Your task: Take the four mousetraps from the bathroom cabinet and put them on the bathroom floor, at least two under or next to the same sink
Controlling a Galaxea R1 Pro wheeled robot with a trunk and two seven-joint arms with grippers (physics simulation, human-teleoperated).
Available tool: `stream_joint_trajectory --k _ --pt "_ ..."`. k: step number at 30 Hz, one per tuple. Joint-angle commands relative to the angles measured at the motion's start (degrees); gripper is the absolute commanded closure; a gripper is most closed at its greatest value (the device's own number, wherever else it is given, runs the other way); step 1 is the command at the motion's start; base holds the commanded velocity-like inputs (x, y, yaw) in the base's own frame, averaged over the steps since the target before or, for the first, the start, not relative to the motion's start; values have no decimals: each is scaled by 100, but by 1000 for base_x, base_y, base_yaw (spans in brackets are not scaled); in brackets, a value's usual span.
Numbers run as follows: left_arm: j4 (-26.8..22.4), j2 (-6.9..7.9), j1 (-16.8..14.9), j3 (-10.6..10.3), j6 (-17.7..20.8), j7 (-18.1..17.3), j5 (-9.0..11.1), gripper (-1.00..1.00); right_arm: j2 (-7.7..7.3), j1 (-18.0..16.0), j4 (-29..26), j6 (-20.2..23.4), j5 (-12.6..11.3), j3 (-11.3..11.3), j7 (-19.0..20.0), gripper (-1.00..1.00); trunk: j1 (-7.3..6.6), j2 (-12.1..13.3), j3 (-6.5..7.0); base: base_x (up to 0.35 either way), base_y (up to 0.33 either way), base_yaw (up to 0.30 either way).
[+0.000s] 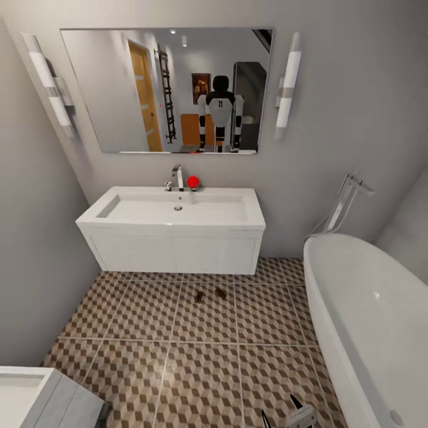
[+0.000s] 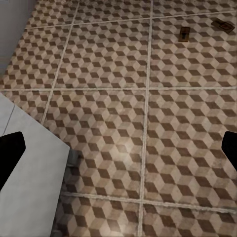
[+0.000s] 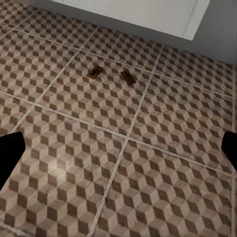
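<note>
We note two mousetraps (image 1: 200, 296) (image 1: 220, 292) lying flat on bathroom floor (image 1: 202, 362), side by side, apart, just in front of sink (image 1: 172, 208) vanity. Same pair seen in right wrist view (image 3: 95, 72) (image 3: 128, 77). Left gripper (image 2: 118, 153) spread wide, empty. Right gripper (image 3: 118, 153) spread wide, empty, above tiles. Bathtub (image 1: 368, 309) at right.

floor (image 1: 142, 333): I see matt tile, cube print, pale grout
mousetraps (image 3: 95, 72): look like brown wood, dark metal parts
sink (image 1: 178, 209): smooth white, slight sheen
faucet (image 1: 178, 176): I read shiny chrome
bathtub (image 1: 368, 315): glossy white
mirror (image 1: 166, 89): reflective glass
</note>
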Motion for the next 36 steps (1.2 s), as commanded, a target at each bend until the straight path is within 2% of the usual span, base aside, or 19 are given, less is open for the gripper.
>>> stream_joint_trajectory --k 1,36 --pt "19 -3 -9 -50 -26 -4 52 -100 -1 -5 4 -10 21 45 -57 -100 3 -11 -1 0 0 0" --pt "19 -13 -9 -50 -18 -4 52 -100 -2 -5 4 -9 21 44 -57 -100 3 -11 323 0 0 0"
